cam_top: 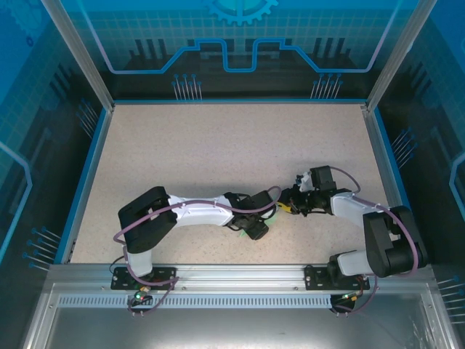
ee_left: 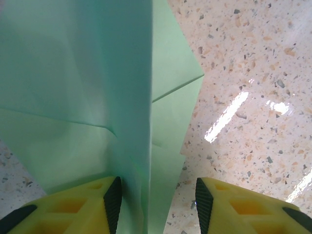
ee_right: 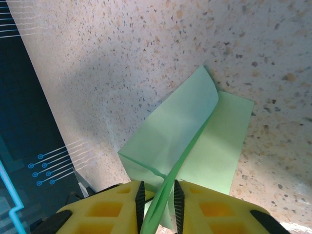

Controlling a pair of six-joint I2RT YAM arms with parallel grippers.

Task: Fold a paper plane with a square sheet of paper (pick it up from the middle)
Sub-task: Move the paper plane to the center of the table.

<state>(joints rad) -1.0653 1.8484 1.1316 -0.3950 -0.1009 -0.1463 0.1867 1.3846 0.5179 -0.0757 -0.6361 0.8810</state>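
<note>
- The left gripper is seen spread at the bottom of the left wrist view; the creased, pale green square sheet of paper stands between its yellow fingers, close to the left one, with a gap to the right one
- The right gripper is set narrowly about a raised fold of the sheet at the lower centre of the right wrist view; whether it is pinched cannot be told
- The rest of the sheet is spread over the speckled tabletop

- sheet of paper: plain pale mint green
- worktop: beige, speckled with brown and grey flecks
- left claw, right claw: yellow, black pads
- arms: white, black joints
- enclosure walls: blue, lighter circuit-line pattern
</note>
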